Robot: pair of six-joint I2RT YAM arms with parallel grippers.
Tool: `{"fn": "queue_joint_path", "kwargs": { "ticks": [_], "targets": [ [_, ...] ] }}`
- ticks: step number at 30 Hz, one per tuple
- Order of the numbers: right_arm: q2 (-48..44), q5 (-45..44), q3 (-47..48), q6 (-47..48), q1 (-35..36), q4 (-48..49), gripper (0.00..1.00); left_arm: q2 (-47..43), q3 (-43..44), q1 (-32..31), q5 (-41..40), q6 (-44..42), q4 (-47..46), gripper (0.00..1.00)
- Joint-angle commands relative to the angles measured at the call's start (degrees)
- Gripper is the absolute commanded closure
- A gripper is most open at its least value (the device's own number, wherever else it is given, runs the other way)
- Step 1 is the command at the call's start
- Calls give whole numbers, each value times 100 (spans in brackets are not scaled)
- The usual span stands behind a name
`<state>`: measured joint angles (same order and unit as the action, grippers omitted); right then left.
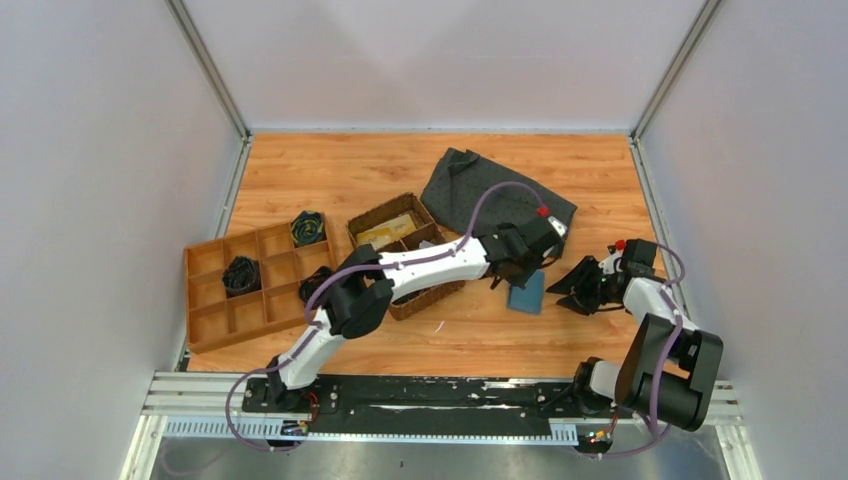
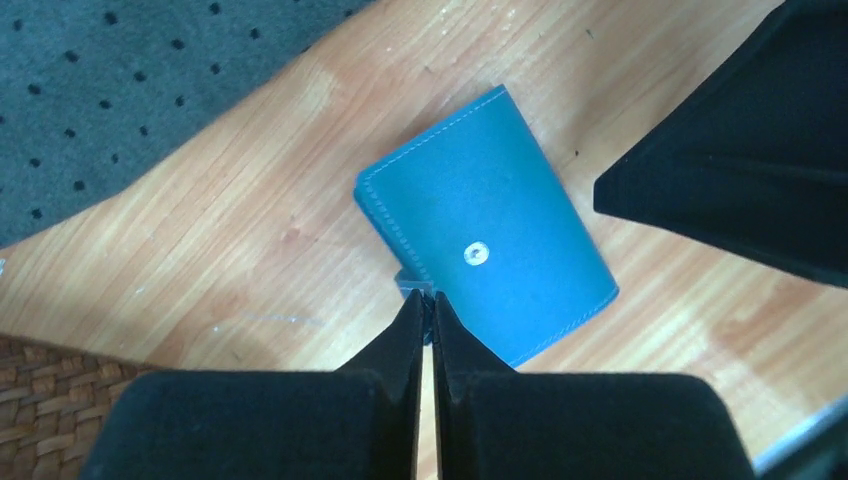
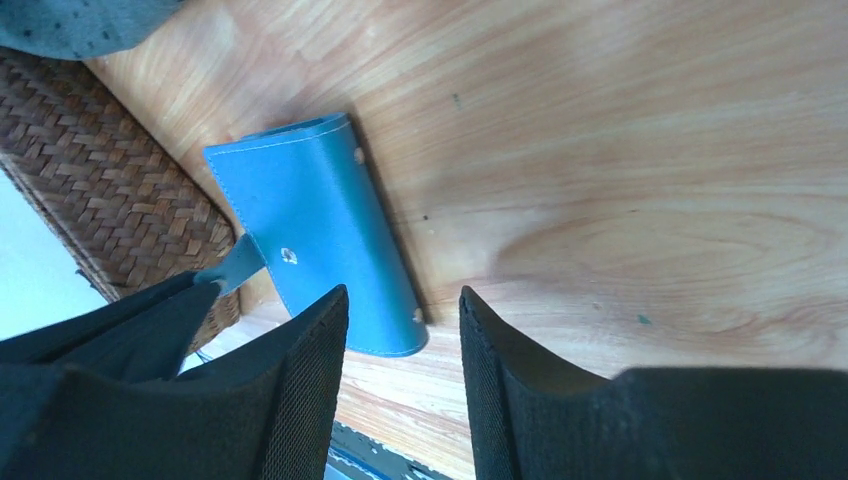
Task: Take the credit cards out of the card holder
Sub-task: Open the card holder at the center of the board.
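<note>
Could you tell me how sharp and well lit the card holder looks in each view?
Top view: evenly lit, holder small but clear. Left wrist: holder sharp, no glare. Right wrist: holder crisp, a thin shadow along its right edge.

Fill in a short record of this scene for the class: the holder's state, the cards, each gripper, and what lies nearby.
holder: holder folded shut, flat on the table
cards: none in view
left: left gripper shut on the holder's tab
right: right gripper open beside the holder, holding nothing
nearby: woven basket and dotted cloth
</note>
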<state>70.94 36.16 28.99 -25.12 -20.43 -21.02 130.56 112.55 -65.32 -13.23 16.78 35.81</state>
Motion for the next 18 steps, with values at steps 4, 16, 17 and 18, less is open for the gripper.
{"fn": "queue_joint_path", "kwargs": {
  "ticks": [4,16,17,18],
  "targets": [
    [-587,79,267,241,448,-409,55,-904,-576,595,1448,481,-167,100],
    [-979,-497,792,273,1198,-825,46,-1456,-1064,754,2729,913,-775,100],
    [-991,-508,812,278,1238,-847,46,-1470,-1094,749,2904,995,-874,100],
    [-1009,-532,818,271,1276,-858,45,-1481,-1133,750,3028,1068,-989,100]
  ]
}}
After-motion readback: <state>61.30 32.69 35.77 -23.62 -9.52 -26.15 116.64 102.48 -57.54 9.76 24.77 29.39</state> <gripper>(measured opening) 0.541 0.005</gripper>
